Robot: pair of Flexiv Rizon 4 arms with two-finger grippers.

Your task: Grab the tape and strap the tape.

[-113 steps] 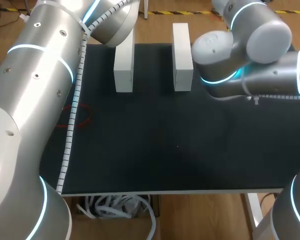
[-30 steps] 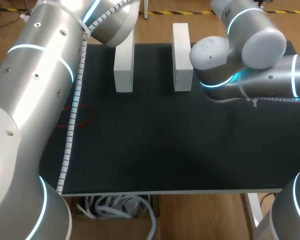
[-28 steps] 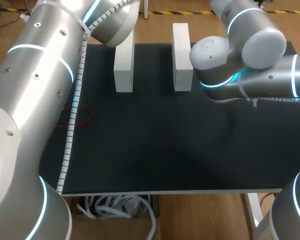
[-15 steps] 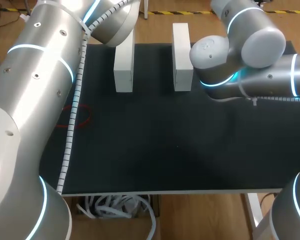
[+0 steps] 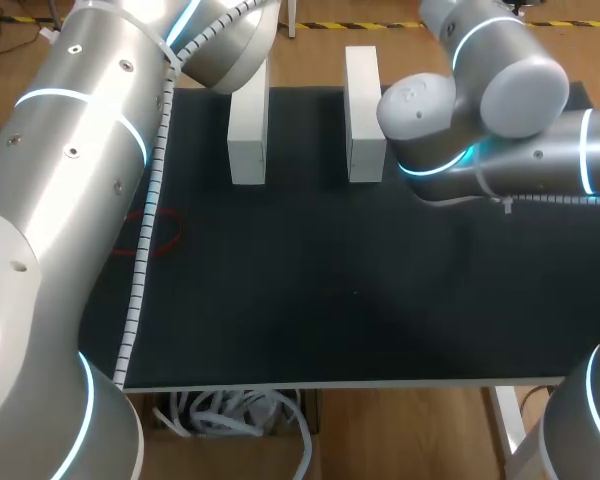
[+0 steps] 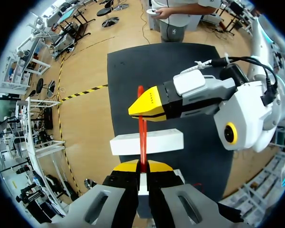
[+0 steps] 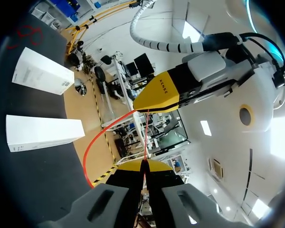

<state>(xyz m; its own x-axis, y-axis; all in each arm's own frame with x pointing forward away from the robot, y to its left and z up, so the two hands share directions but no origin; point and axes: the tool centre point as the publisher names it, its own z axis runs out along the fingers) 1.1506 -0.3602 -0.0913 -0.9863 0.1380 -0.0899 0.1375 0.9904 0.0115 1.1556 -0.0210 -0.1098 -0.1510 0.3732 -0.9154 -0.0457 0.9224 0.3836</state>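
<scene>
Your left gripper (image 6: 141, 166) and right gripper (image 7: 143, 166) both pinch the red tape (image 6: 142, 137). Two white blocks (image 5: 248, 130) stand at the mat's (image 5: 330, 300) far edge.

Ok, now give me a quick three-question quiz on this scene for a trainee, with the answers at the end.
1. True or false: only the left arm's jaws hold the red tape.
2. How many white blocks lie by the far edge of the black mat? A) one B) two C) four
3. Fill in: the tips of the jaws are ____.
Key: 1 false, both arms' jaws are shut on it; 2 B; 3 yellow.
</scene>
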